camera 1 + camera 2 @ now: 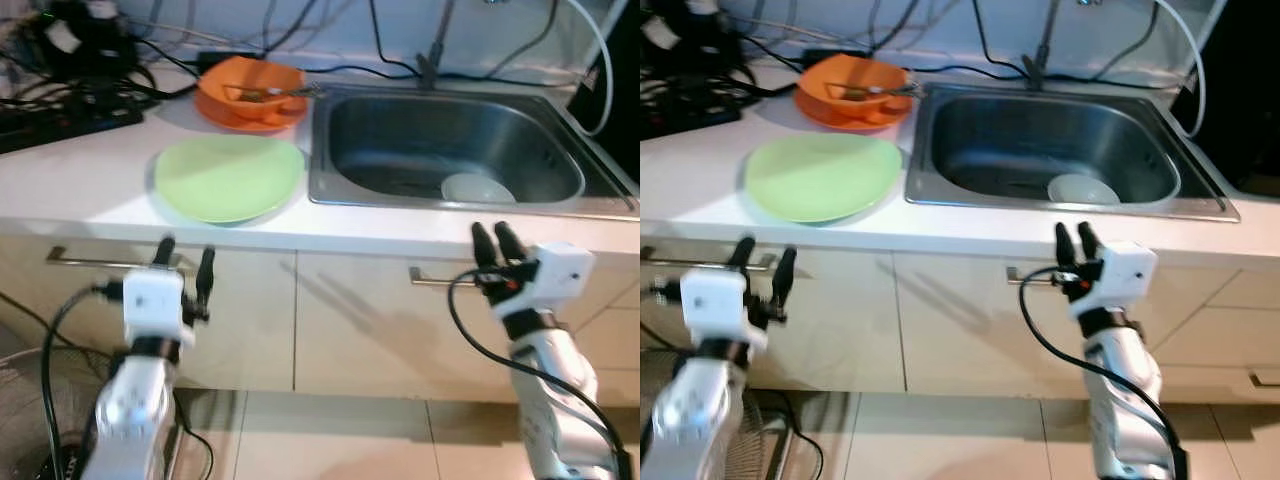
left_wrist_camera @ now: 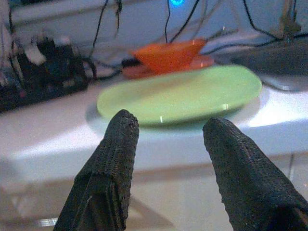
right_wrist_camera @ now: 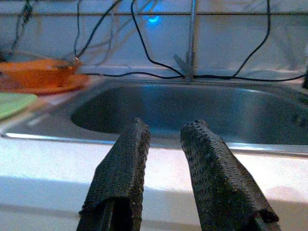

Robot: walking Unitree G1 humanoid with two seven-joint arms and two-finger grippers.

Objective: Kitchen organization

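Near the cupboard fronts, left gripper [image 1: 185, 266] with fingers apart, empty, pointing up at the green plate [image 1: 229, 177] just beyond on the counter; right gripper [image 1: 497, 243] slightly apart, empty, below the sink [image 1: 340, 150]. Farther off: one green plate, one white bowl [image 1: 477, 188] in the sink, one orange bowl [image 1: 250, 88] on one orange plate [image 1: 228, 115].

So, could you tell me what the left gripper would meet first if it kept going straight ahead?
Probably the green plate; the left gripper is open, and depth is unclear.
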